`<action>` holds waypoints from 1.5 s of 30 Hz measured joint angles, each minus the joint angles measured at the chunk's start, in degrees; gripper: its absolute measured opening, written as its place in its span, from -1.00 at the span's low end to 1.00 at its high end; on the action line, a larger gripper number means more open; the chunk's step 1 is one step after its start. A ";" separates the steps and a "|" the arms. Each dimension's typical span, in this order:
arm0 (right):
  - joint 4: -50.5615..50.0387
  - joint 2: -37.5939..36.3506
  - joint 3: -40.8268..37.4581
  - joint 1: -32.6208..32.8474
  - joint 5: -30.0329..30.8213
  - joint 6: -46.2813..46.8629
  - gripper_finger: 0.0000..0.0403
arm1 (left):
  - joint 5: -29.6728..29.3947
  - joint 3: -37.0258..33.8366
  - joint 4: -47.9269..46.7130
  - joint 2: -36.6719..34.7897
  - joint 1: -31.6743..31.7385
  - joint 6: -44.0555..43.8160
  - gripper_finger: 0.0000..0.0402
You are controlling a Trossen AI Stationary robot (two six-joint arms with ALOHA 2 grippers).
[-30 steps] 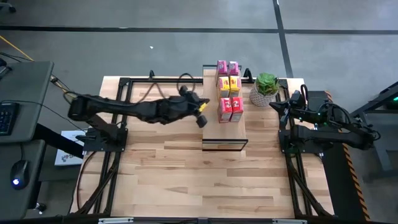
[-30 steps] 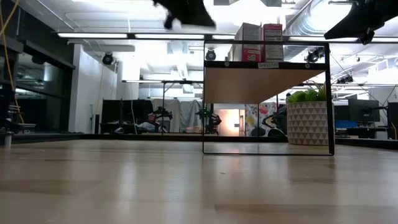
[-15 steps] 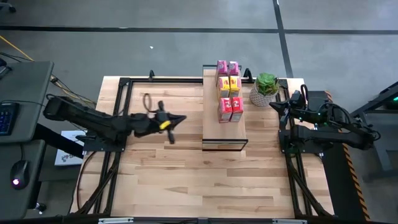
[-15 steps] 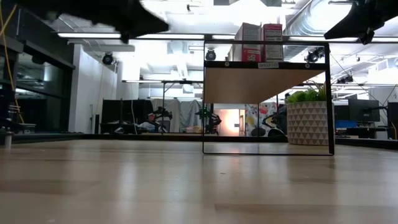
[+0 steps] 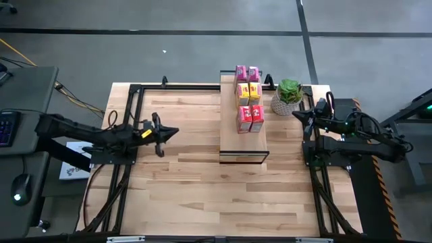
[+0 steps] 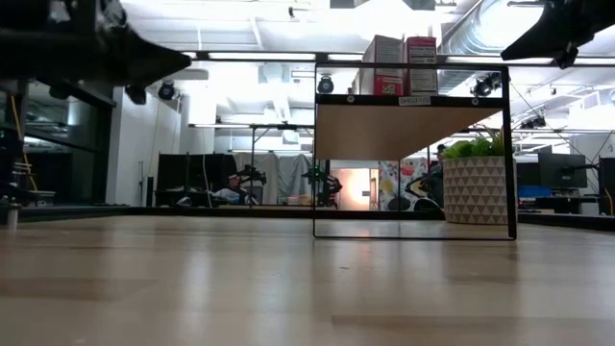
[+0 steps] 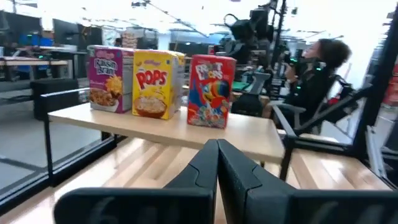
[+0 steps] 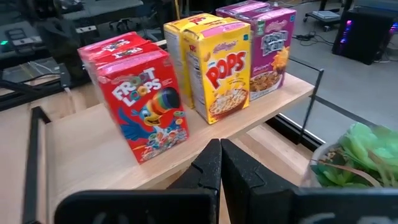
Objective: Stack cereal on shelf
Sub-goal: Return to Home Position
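Observation:
Six cereal boxes stand upright in pairs on the shelf (image 5: 243,142): pink (image 5: 247,73) farthest, yellow (image 5: 248,92) in the middle, red (image 5: 250,118) nearest. The left wrist view shows them in a row: pink (image 7: 111,78), yellow (image 7: 155,84), red (image 7: 210,90). My left gripper (image 5: 174,132) hangs shut and empty over the table's left part, pointing level at the shelf. My right gripper (image 5: 295,115) waits shut and empty at the table's right edge, with the potted plant nearest it.
A green potted plant (image 5: 289,96) stands on the table between the shelf and my right gripper. Black frame rails (image 5: 125,162) run along the table's left and right sides. Bare planks (image 5: 216,196) fill the near half of the table.
My left gripper has drawn back from beside the shelf toward the table's left edge, sinking lower and levelling out as it went. It has stayed shut. The cereal boxes have not moved.

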 joint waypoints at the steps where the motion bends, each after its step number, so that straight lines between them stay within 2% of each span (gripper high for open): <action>1: 0.10 0.00 0.00 0.00 -0.57 -0.06 -1.00 | 0.54 -1.12 0.01 -1.24 0.00 0.29 -1.00; 7: 0.83 -0.02 0.00 -0.01 -5.89 -1.61 -1.00 | 0.89 -2.74 -9.08 -8.12 0.00 -1.72 -1.00; 11: 0.96 -0.02 0.00 -0.01 -7.43 -2.61 -1.00 | 5.86 -2.72 -10.40 -11.00 0.51 -0.91 -1.00; 17: 1.03 -0.02 0.00 -0.01 -7.47 -2.63 -1.00 | 10.03 -2.69 -14.07 -14.47 2.08 -0.02 -1.00; 23: 1.05 -0.02 0.00 -0.01 -7.46 -2.63 -1.00 | 9.18 -2.66 -22.34 -20.41 2.68 0.97 -1.00; 31: 1.05 -0.04 0.00 0.00 -7.45 -2.63 -1.00 | 9.28 -2.62 -37.09 -34.30 2.82 1.40 -1.00; 33: 1.03 -0.04 0.00 0.01 -7.45 -2.63 -1.00 | 11.24 -2.12 -36.87 -34.63 2.82 2.16 -1.00; 37: 1.03 -0.07 0.00 0.01 -7.85 -2.65 -1.00 | 9.76 -2.10 -38.20 -34.42 2.90 3.07 -1.00; 42: 1.74 -2.05 0.00 0.01 -13.94 -4.94 -1.00 | 10.09 -2.08 -38.07 -34.04 2.93 1.41 -1.00; 45: 1.75 -5.35 0.00 0.01 -14.87 -5.42 -1.00 | 9.66 -2.10 -38.20 -34.00 2.93 -0.97 -1.00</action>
